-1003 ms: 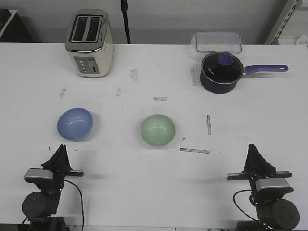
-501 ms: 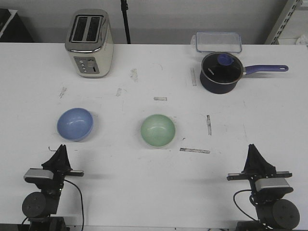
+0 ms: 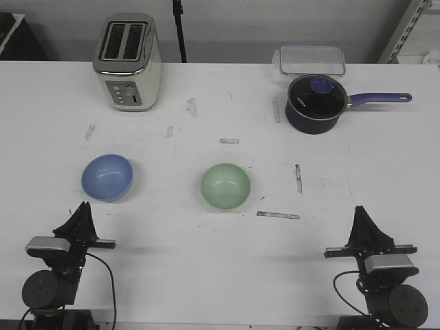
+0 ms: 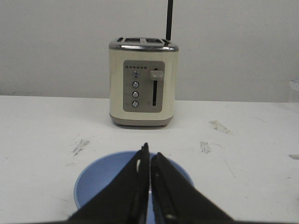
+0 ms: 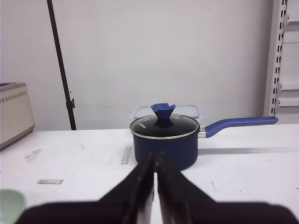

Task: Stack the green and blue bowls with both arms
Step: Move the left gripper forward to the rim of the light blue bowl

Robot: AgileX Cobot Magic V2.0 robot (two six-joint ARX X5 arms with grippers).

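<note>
The blue bowl [image 3: 107, 177] sits upright on the white table at the left. The green bowl [image 3: 225, 187] sits upright near the middle, apart from it. My left gripper [image 3: 83, 206] is shut and empty at the near left, just short of the blue bowl. In the left wrist view the blue bowl [image 4: 100, 179] lies right behind the shut gripper [image 4: 150, 151]. My right gripper [image 3: 360, 210] is shut and empty at the near right. In the right wrist view the gripper [image 5: 155, 155] points at the saucepan, and the green bowl's edge [image 5: 9, 204] shows at one side.
A cream toaster [image 3: 128, 62] stands at the back left. A dark navy saucepan [image 3: 315, 103] with a lid and long handle [image 3: 381, 98] stands at the back right, with a clear lidded box [image 3: 311, 59] behind it. Tape marks [image 3: 278, 215] dot the table.
My left arm has risen a little. The right arm and both bowls have not moved.
</note>
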